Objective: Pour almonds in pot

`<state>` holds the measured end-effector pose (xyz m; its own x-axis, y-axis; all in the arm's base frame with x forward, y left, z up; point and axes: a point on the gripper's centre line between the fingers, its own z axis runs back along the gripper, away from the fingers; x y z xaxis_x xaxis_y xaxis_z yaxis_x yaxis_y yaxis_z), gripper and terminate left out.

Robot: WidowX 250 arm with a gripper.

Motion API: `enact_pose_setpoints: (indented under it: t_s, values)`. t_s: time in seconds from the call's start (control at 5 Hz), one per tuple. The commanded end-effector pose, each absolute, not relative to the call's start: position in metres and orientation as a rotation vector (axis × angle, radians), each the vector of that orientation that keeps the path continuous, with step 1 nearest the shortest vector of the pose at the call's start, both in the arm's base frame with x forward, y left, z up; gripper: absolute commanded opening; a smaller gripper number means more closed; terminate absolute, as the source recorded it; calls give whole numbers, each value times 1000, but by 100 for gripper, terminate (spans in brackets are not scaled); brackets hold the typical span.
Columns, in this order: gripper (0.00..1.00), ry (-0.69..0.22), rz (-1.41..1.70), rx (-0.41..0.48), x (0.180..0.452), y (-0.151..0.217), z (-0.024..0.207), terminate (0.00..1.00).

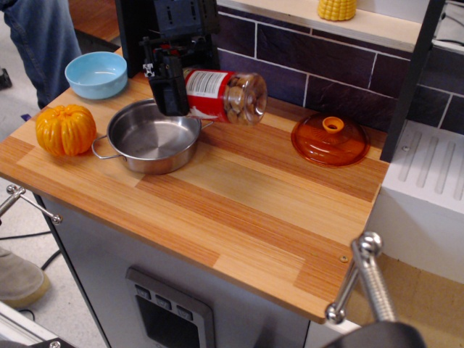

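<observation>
My black gripper (pixel 172 87) is shut on the clear jar (pixel 225 96) with the red-and-white label. It holds the jar on its side, roughly level, above the right rim of the pot. Tan almonds (pixel 243 98) show through the jar's clear right end. The shiny steel pot (pixel 154 135) with wire loop handles stands on the wooden counter, below and left of the jar. No almonds show inside it.
A light blue bowl (pixel 96 74) sits at the back left, an orange pumpkin (pixel 65 129) left of the pot, an orange glass lid (pixel 330 139) at the right. A dark tiled wall (pixel 326 72) backs the counter. A person's leg (pixel 36 36) stands far left.
</observation>
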<state>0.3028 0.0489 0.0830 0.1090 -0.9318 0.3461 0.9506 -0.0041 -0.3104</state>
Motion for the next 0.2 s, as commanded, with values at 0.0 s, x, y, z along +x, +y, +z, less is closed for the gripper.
enact_pose_setpoints:
  t_s: [0.0]
  values:
    - [0, -165, -1499, -558, 300, 56, 106, 100]
